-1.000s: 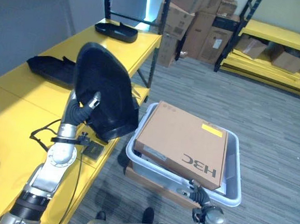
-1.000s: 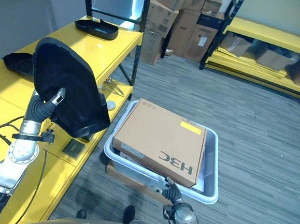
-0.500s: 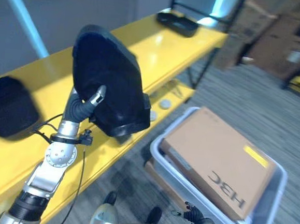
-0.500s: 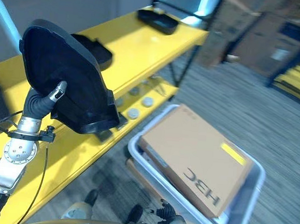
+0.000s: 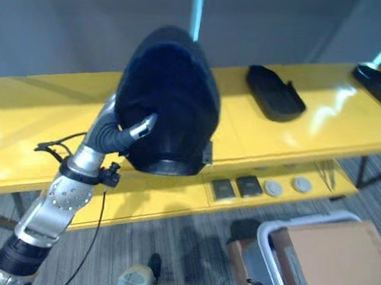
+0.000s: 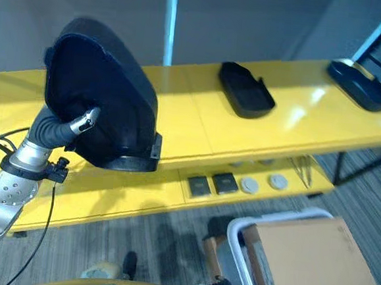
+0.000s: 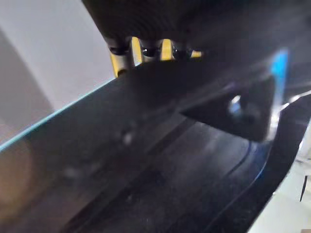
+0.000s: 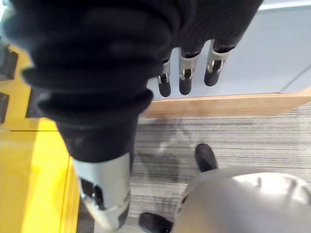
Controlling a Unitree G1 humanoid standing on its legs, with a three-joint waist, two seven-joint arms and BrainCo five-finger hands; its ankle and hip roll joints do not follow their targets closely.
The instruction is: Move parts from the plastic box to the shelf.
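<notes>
My left hand (image 5: pixel 116 137) is shut on a large black curved plastic part (image 5: pixel 170 101), with the thumb on its inner side and the fingers behind it. The part hangs upright above the front of the long yellow shelf (image 5: pixel 310 129). In the left wrist view the part's dark inner surface (image 7: pixel 170 145) lies just past the fingertips (image 7: pixel 146 48). The grey plastic box (image 5: pixel 268 233) stands on a brown cardboard box at lower right, with another lying on it. My right hand (image 8: pixel 184 73) hangs low beside the box, open, with its fingers straight and nothing in them.
Two more black parts (image 5: pixel 273 93) (image 5: pixel 380 78) lie on the shelf top to the right. On the lower shelf board lie two small dark squares (image 5: pixel 236 186) and two round discs (image 5: pixel 283 186). Grey striped carpet (image 6: pixel 169 246) runs between the shelf and the box.
The camera has swung left, so the shelf now runs across the view and the box sits in the lower right corner. My left hand still holds the black part, now nearer over the shelf.
</notes>
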